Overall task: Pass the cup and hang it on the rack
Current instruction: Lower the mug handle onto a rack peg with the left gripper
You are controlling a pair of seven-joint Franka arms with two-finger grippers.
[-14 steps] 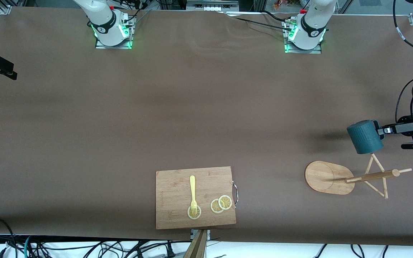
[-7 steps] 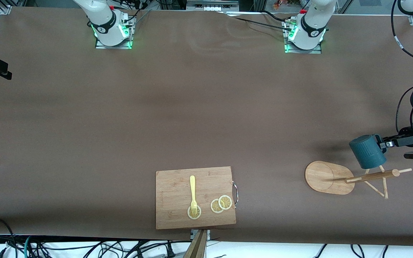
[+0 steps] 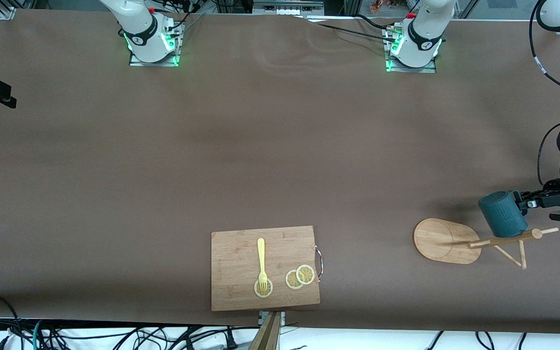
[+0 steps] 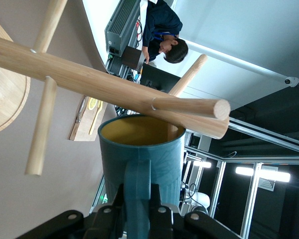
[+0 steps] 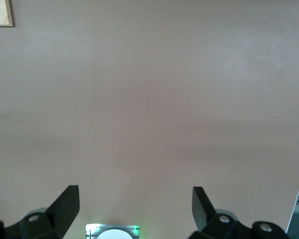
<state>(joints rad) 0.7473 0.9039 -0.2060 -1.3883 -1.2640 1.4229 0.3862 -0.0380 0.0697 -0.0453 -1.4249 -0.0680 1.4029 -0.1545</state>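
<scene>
With the left gripper clamped on the cup by its handle at the rack, ease a peg into the cup's mouth before releasing; the right gripper waits, jaws open.

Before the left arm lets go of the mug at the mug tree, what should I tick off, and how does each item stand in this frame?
1. Left gripper shut on the teal mug by its handle: ok.
2. Mug mouth turned toward a peg of the mug tree: ok.
3. Peg in the mug's mouth: ok.
4. Mug tree upright on its oval base: ok.
5. Right gripper open over bare table, waiting: ok.
6. Cutting board apart from the mug tree: ok.
</scene>
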